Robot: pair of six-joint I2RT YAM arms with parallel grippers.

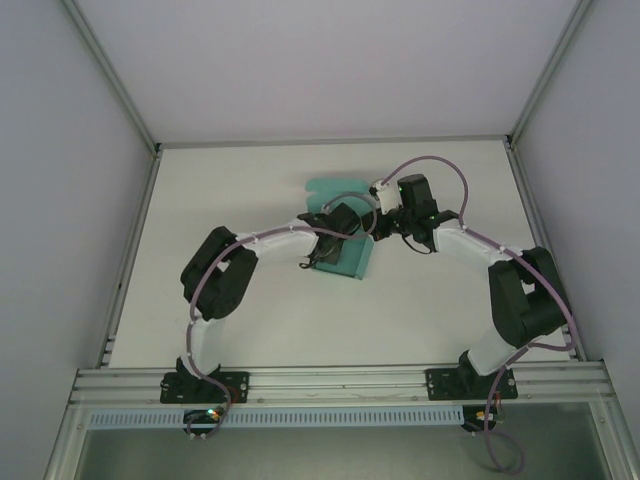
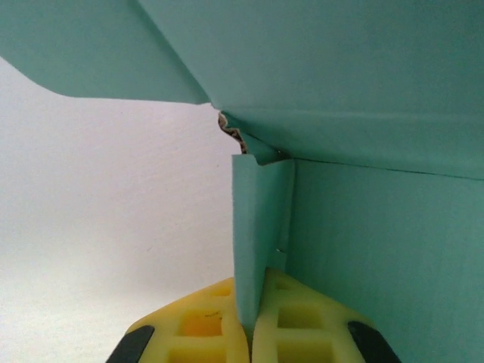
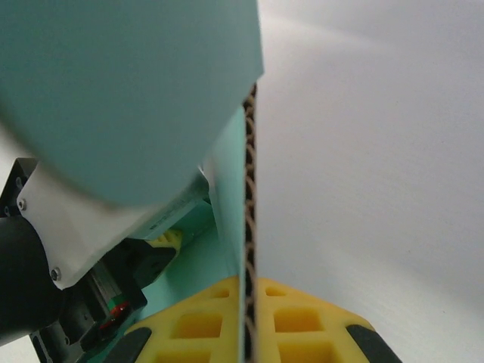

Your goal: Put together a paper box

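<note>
The paper box (image 2: 378, 249) was thin teal card, matt and smooth, and its cut edge showed brown corrugated fluting. The left end effector (image 2: 249, 327) and the right end effector (image 3: 248, 321) were of yellow moulded material, matt, with square recesses. The table (image 1: 250, 300) looked white, smooth and matt. Its near rail (image 1: 340, 380) was dull silver metal.

The paper box (image 1: 342, 262) lies near the middle of the table (image 1: 250, 190). The left gripper (image 2: 251, 321) is at its left side and the right gripper (image 3: 248, 321) at its right side. Each has a wall of the box between its fingers.
</note>
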